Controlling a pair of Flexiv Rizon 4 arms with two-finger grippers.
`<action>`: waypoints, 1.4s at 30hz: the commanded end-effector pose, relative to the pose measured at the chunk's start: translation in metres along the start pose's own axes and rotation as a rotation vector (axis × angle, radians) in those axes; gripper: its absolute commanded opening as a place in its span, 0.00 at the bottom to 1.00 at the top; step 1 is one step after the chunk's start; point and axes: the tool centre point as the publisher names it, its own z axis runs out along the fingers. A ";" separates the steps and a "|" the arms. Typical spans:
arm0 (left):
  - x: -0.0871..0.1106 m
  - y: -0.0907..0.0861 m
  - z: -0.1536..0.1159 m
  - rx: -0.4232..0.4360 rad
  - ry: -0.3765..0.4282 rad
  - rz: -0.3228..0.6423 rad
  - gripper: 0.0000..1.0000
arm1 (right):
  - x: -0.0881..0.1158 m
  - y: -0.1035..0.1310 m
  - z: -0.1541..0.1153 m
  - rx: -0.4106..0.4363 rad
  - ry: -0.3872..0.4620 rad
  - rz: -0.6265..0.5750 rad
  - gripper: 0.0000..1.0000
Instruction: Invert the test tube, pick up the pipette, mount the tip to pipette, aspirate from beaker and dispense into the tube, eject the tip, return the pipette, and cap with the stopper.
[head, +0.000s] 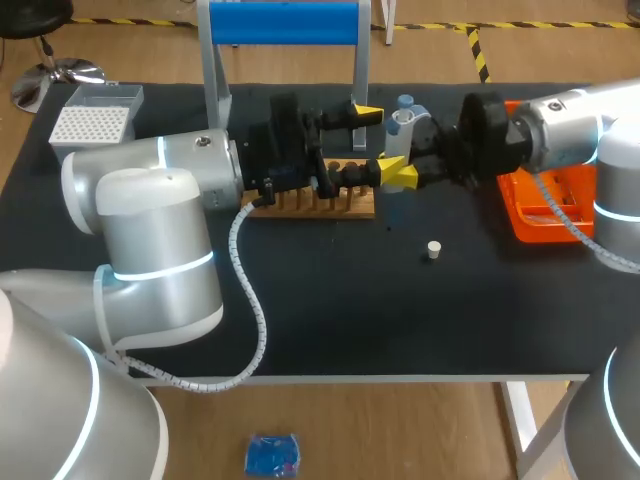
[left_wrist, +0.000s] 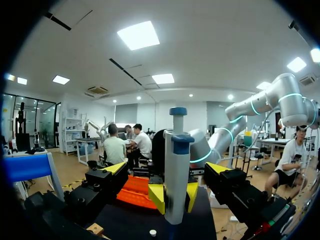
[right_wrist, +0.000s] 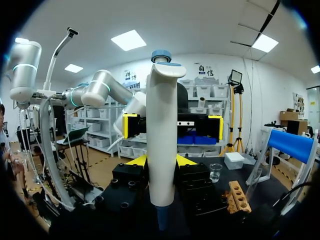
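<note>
The pipette (right_wrist: 162, 135) stands upright over the table's far middle, clamped between the fingers of the right gripper (right_wrist: 161, 161). The left gripper (left_wrist: 167, 167) faces it, fingers spread wide to either side and holding nothing. The nozzle looks bare, though that end is poorly seen. Pick-up seems done. Tip mounting comes next, which calls for carrying the pipette to the tip box (head: 95, 120) at the far left and pressing straight down.

black table (head: 350, 300) with stopper (head: 432, 250), wooden rack (head: 345, 208)

Pipette (right_wrist: 162, 135) — smooth pale plastic; rack (head: 350, 208) — bare wood; table (head: 400, 310) matt black.
</note>
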 end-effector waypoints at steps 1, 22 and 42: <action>0.001 0.001 0.002 0.004 -0.008 0.001 1.00 | 0.000 0.001 0.005 0.002 -0.007 0.000 0.00; 0.001 0.001 0.002 0.004 -0.008 0.001 0.96 | -0.007 0.000 0.008 0.010 -0.038 0.010 0.00; 0.001 0.001 0.002 0.004 -0.008 0.001 0.00 | -0.006 0.000 0.010 0.018 -0.038 0.018 0.13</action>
